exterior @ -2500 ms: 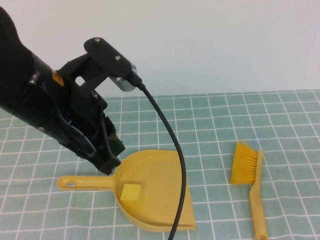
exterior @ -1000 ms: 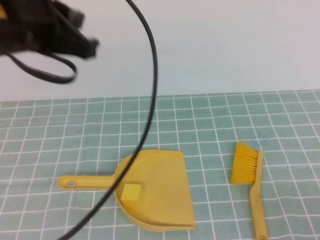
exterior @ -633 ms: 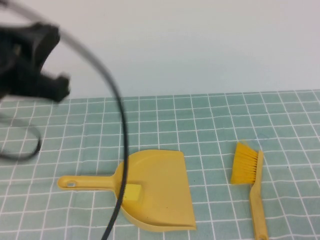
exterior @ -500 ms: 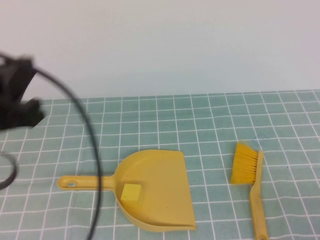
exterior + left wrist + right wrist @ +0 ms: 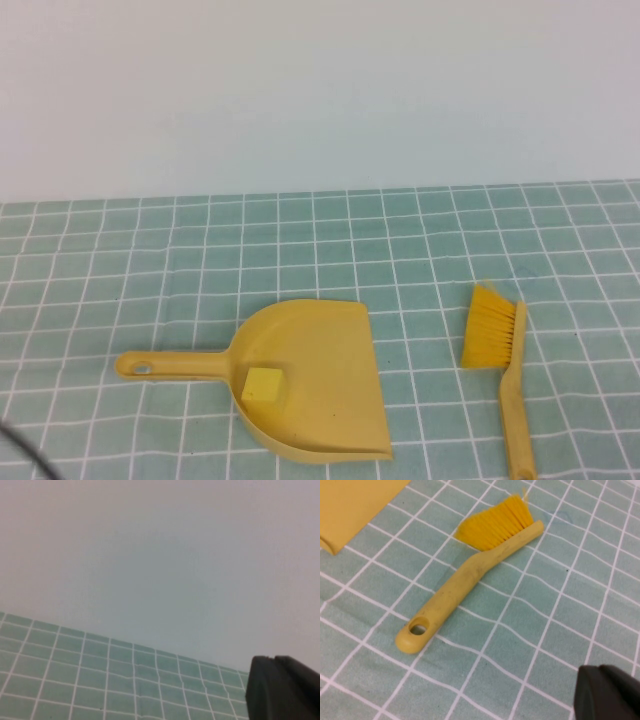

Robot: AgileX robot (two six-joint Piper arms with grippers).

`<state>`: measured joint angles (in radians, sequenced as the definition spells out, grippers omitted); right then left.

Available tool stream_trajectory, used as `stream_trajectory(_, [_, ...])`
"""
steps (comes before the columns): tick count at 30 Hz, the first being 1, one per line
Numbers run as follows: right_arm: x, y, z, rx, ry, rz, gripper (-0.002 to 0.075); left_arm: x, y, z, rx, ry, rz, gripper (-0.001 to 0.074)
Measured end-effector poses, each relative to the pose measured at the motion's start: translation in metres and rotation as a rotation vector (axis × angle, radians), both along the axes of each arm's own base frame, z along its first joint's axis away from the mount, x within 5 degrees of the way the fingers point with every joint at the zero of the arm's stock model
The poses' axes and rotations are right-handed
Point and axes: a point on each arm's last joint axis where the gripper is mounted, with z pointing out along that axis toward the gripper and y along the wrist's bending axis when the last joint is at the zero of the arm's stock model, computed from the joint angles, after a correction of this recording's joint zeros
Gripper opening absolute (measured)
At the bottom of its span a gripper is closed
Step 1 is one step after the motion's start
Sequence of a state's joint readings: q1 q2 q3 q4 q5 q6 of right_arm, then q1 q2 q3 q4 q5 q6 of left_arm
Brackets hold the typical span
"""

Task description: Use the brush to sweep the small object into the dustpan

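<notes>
Left arm has swung away off the pan (image 5: pixel 315 375); block (image 5: pixel 263 384) inside, brush (image 5: pixel 497 355) beside (both tools shut, empty): looks finished.

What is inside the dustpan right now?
One small pale-yellow block sits in the dustpan, near the handle end. Nothing else shows in the scoop. The cloth beneath the pan is covered.

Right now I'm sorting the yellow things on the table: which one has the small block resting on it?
The dustpan: the small pale-yellow block sits on its scoop. The brush lies apart to its right with nothing on it.
</notes>
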<state>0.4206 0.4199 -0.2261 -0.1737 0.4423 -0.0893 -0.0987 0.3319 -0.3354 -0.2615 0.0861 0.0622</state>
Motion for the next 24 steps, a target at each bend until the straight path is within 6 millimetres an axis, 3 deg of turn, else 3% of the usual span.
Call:
stream_trajectory(6, [0.000,0.000,0.000,0.000,0.000,0.000,-0.0002,-0.022,0.004,-0.015,0.012,-0.079,0.028,-0.0001])
stream_trajectory(14, [0.000,0.000,0.000,0.000,0.000,0.000,-0.0002,-0.018,0.003,-0.038,0.032,-0.008,0.025,-0.0001])
stream_trajectory(20, [0.000,0.000,0.000,0.000,0.000,0.000,-0.0002,-0.018,0.003,-0.070,0.028,0.061,0.025,-0.0001])
stream_trajectory(24, [0.000,0.000,0.000,0.000,0.000,0.000,-0.0002,-0.024,0.005,-0.095,0.115,0.050,0.034,-0.0001])
